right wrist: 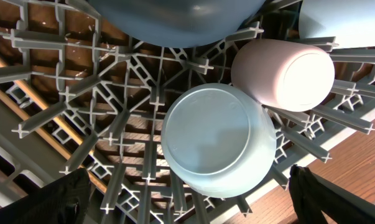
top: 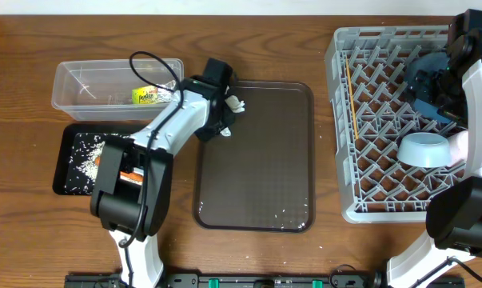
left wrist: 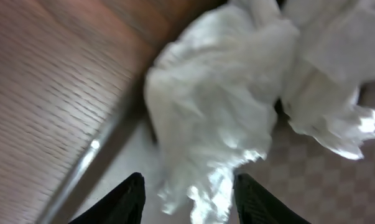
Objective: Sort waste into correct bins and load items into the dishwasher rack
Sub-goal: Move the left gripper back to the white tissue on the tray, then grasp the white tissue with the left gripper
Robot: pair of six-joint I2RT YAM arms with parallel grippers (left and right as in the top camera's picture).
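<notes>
One crumpled white tissue (left wrist: 218, 118) lies at the brown tray's (top: 256, 192) far-left corner, between the left hand's (left wrist: 187, 199) parted fingers, not yet gripped. The right hand (right wrist: 187, 205) is spread wide over the rack (top: 368, 200), which carries one light-blue bowl (right wrist: 218, 143), one cup (right wrist: 287, 71), one dark-blue dish (right wrist: 175, 18) and another light-blue piece.

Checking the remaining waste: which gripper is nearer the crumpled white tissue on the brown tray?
Left. The left gripper straddles the crumpled white tissue; the right gripper hangs over the grey rack.

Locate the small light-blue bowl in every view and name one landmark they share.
Overhead: light-blue bowl at right, in the grey rack's near half.
Left wrist: not in view; only white crumpled paper.
Right wrist: bowl centre, bottom up.
Shared landmark: the rack's pegs.
</notes>
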